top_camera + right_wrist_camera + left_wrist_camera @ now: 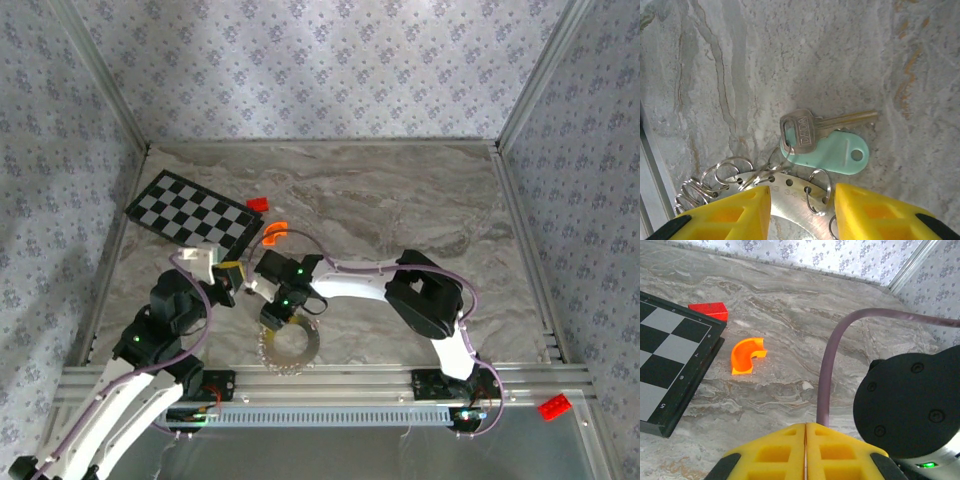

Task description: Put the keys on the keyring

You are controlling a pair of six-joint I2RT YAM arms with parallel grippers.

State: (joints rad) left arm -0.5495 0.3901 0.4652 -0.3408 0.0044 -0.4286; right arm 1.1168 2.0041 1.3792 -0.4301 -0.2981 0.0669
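Currently you have one keyring (790,205), a flat silvery plate with small holes along its edge. It lies flat on the marble table (400,200) close to the near rail, between the two arm bases. Several small wire loops hang from its rim, but they overlap too much in the right wrist view for you to count them surely. Your right gripper (801,192) hangs directly over that plate. Its two yellow fingers (740,212) stand apart and grasp nothing, and the plate's rim shows in the gap and runs under both of them. Just beyond the rim lies one key (800,131), with a silver head stamped DADA and a brassy blade pointing away to the right. One green tag (840,155) lies partly under the key's head and touches it. You cannot tell whether the key's slot is threaded on any loop. Your left gripper (805,427) is closed, its two fingers pressed flat together with nothing between them, and it is held above the table just left of the right wrist. Farther out you can count one orange curved piece (275,232) and one checkerboard (190,212). There are two red blocks, one (258,204) beside the board's corner and the other (554,407) on the frame at near right.
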